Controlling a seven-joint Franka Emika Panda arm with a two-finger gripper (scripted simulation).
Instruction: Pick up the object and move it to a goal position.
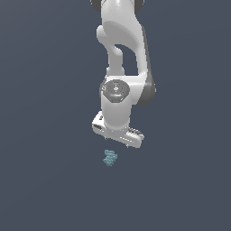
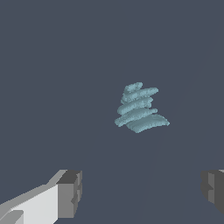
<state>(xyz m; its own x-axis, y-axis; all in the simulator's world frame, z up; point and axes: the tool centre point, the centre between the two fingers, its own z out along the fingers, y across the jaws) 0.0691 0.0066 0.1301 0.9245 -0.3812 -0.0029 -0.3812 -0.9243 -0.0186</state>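
The object (image 1: 109, 158), a small pale teal clump of stacked ridged layers, sits on the plain dark grey surface (image 1: 40, 180). It lies just below the end effector (image 1: 118, 140) in the exterior view, slightly toward that view's left of the white arm (image 1: 122, 58), with a clear gap between them. In the wrist view the object (image 2: 139, 108) lies ahead of the two grey fingers (image 2: 70, 193), which stand wide apart and hold nothing; neither touches it.
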